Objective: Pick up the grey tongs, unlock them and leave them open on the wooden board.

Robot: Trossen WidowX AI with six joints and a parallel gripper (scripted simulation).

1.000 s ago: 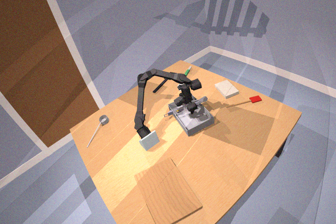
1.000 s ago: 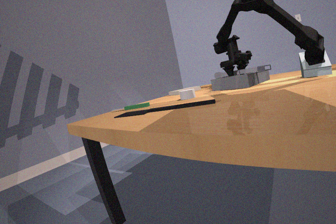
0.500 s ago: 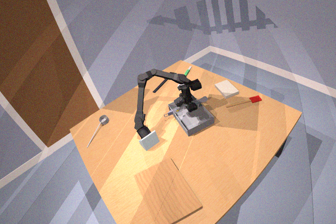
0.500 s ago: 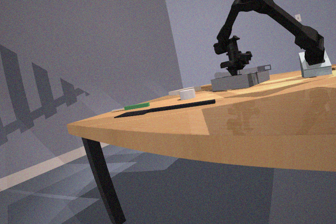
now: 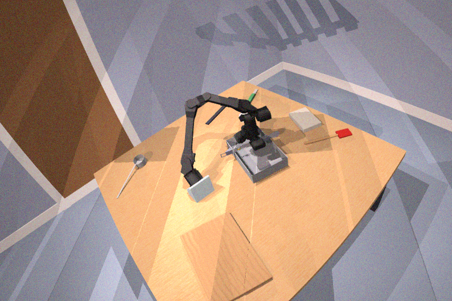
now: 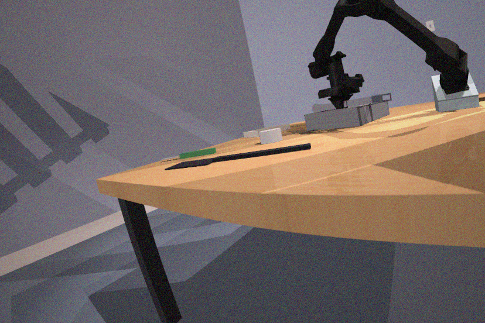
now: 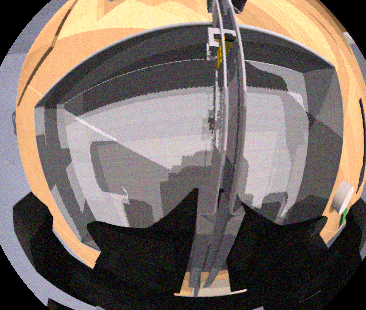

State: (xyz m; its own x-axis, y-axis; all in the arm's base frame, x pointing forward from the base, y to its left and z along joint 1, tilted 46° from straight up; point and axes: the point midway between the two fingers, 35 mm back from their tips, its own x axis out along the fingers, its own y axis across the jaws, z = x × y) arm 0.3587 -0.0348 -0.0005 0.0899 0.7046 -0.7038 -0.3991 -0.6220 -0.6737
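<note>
The grey tongs (image 5: 273,136) (image 6: 362,101) (image 7: 234,110) lie across the roasting tin (image 5: 271,172) (image 6: 331,120) (image 7: 323,102), with the squared ring end past the rim on the arm-base side and the broad tips past the opposite side. The two arms are close together. A small yellow part (image 7: 221,52) shows near the ring end. My gripper (image 6: 340,106) (image 7: 208,194) points down over the tin and is shut on the tongs, one finger on each side of the arms. The lock's state cannot be told. The wooden board (image 5: 208,253) lies apart, at the bottom of the top view.
A pale block (image 5: 304,118) and a red-headed utensil (image 5: 343,133) lie beyond the tin. A black utensil (image 5: 215,115) (image 6: 258,153), a green-handled tool (image 5: 251,96) (image 6: 198,153) and a white round piece (image 6: 270,136) lie on another side. A ladle (image 5: 139,161) lies beyond the arm's base.
</note>
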